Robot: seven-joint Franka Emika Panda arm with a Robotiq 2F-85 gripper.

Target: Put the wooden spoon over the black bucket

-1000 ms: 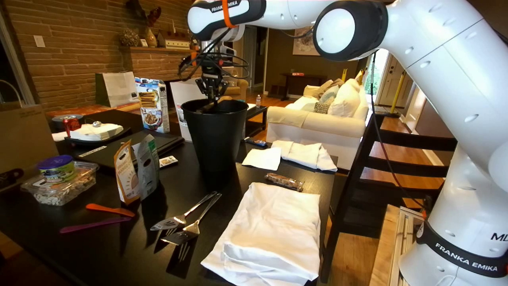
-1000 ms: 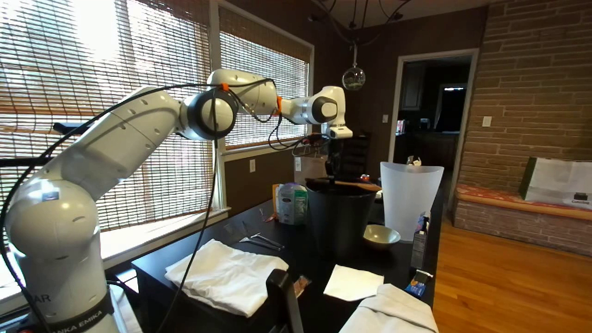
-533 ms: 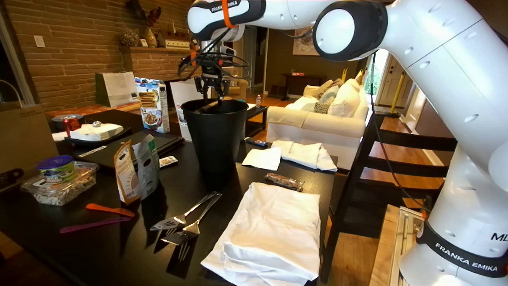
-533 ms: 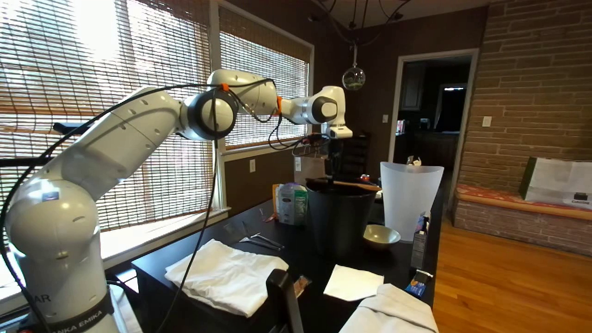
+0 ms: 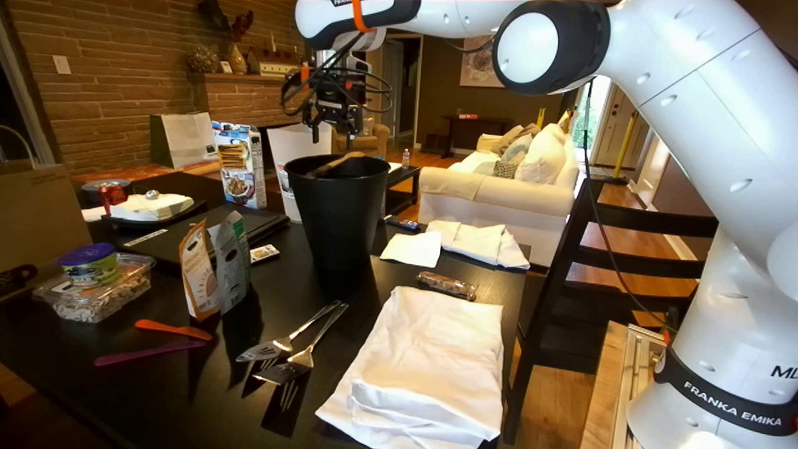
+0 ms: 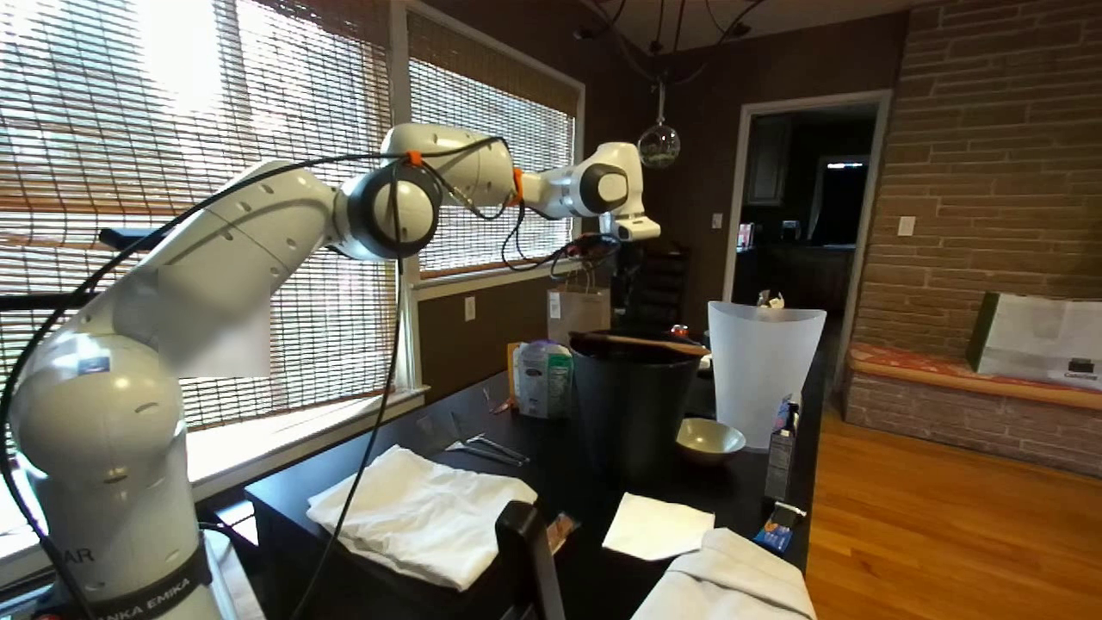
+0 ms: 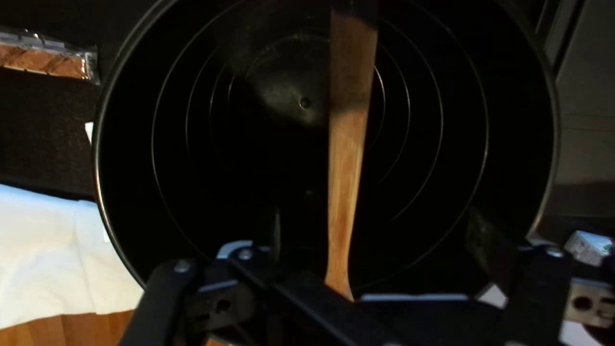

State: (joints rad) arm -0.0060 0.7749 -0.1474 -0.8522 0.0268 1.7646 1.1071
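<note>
A dark table carries the bucket and white cloth.

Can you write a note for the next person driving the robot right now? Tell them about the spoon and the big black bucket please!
The gripper: open, holding nothing, above the black bucket.
The bucket: standing upright on the dark table.
The wooden spoon: lying across the bucket's open top, apart from the gripper.
Done: the spoon is over the bucket, as asked.
Left: probably just moving the gripper clear. Go up gently, since a bump could knock the spoon off.
</note>
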